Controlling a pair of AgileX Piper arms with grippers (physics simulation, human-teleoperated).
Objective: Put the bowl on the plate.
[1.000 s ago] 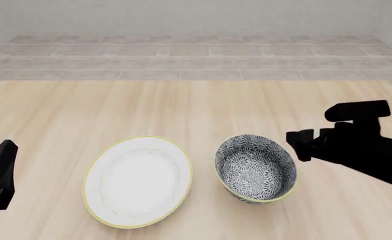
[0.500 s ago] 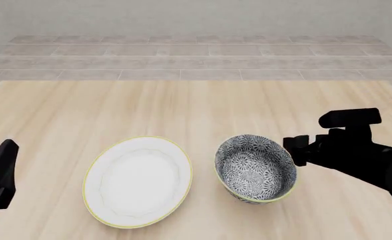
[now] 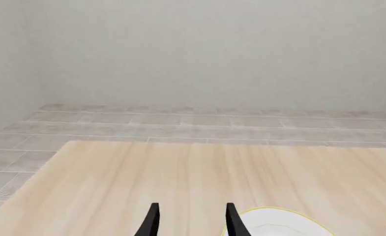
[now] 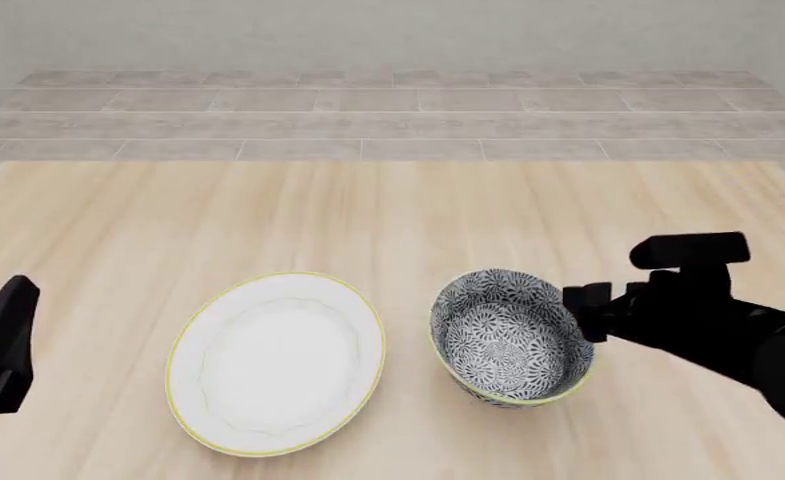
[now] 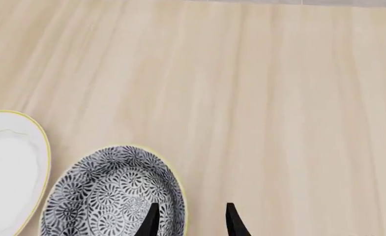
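– What lies under the right fingers [image 5: 151, 221]?
– A table [image 5: 284, 98] of pale wood, its grain running on ahead of the fingertips.
– And past the left fingers [image 3: 151, 222]?
– The same tabletop to its far edge, then a floor [image 3: 179, 129] of large grey-beige tiles laid in rows.
– Beyond that?
– A plain off-white wall [image 3: 232, 49], well ahead of the fingers, meeting a side wall [image 3: 6, 64] in a corner. The light is soft and even.
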